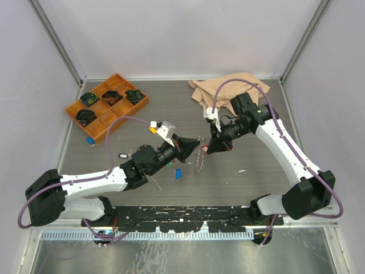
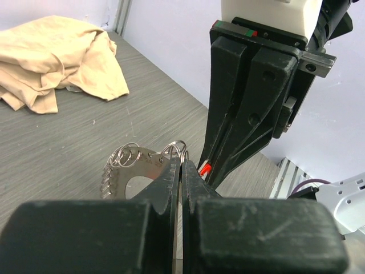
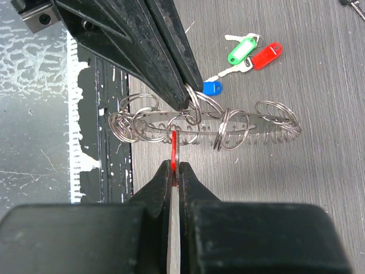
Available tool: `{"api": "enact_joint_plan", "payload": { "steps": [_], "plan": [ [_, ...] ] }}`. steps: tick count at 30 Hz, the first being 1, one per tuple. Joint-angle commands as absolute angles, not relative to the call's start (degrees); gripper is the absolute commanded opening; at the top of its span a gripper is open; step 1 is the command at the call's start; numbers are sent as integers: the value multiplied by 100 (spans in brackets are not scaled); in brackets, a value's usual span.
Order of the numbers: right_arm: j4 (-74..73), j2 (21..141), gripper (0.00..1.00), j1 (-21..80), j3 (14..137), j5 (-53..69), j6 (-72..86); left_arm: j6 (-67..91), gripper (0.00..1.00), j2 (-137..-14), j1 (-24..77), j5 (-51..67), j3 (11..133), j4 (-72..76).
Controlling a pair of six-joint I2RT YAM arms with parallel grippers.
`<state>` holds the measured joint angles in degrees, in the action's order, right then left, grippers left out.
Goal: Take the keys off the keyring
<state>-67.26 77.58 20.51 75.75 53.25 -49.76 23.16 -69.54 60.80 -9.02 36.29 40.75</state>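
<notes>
Above the worktop [image 1: 245, 188], the left tool [image 2: 181, 165] clamps the keyring [image 3: 254, 130] by its rim while the right tool [image 3: 174, 166] pinches a red tag [image 3: 173, 149]; holding the ring steady and easing the tag off gently looks wisest.

Left hand [image 2: 181, 170] at bottom of frame, fingers pressed together on the near rim of the keyring [image 2: 149, 162], which is held off the counter [image 2: 68, 142]. Small split rings [image 2: 125, 154] bunch along its left edge. Right hand [image 2: 206, 171] comes in from the top right, tips pinching a red tag [image 2: 206, 168] just beside the left fingertips. Beige cloth [image 2: 57, 63] crumpled at upper left.
</notes>
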Motion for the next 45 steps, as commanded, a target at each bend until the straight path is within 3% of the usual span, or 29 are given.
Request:
{"api": "enact_joint_plan", "payload": {
  "steps": [1,23,42,45],
  "plan": [
    [-6636,7769,1,2039,7739,5554,-4860,2044,0,-7022,6137,-1195,3929,4914],
    [-7013,7706,1,2070,8322,4992,-4917,1396,0,-7214,6374,-2250,3770,5169],
    [-7260,7975,1,2057,9025,4644,-4842,1330,0,-7231,6373,-1763,3647,5319],
    [-7308,7963,1,2054,9026,4638,-4914,1366,12,-7231,6372,-1662,3647,5295]
  ]
}}
